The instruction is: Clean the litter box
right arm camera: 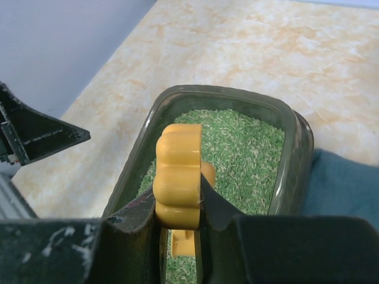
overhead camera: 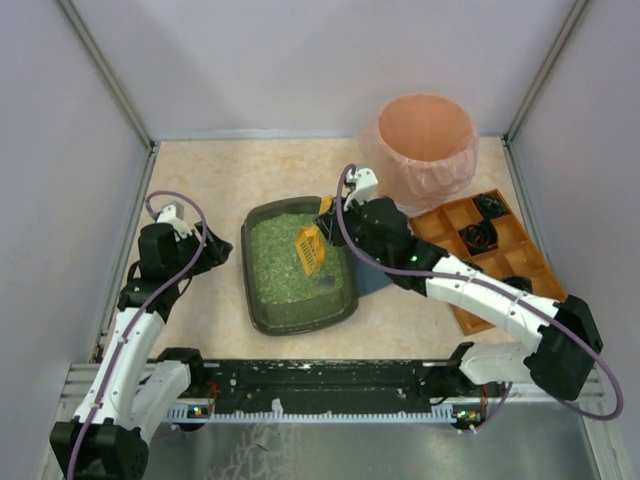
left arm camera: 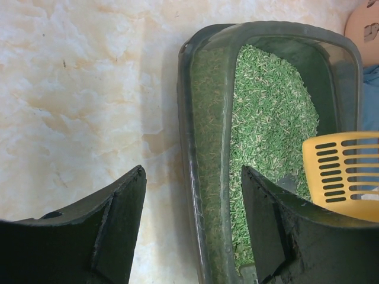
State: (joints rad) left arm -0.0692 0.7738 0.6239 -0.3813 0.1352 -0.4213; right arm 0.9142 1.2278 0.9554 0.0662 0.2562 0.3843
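The litter box [overhead camera: 247, 272] is a dark tray of green litter at the table's centre. My right gripper [overhead camera: 333, 214] hangs over its far right part, shut on the handle of a yellow slotted scoop [overhead camera: 310, 250]. The handle [right arm camera: 177, 171] is pinched between the jaws of the right gripper [right arm camera: 180, 204]. The scoop's head [left arm camera: 346, 174] is low over the litter, beside a small grey lump [left arm camera: 288, 183]. My left gripper [left arm camera: 192, 228] is open and hangs over the bare table just left of the box, touching nothing.
A round pink-lined bin [overhead camera: 425, 140] stands at the back right. An orange compartmented tray [overhead camera: 490, 250] lies right of the box. A blue cloth [right arm camera: 343, 189] lies under the box's right side. Enclosure walls close in the left, right and back.
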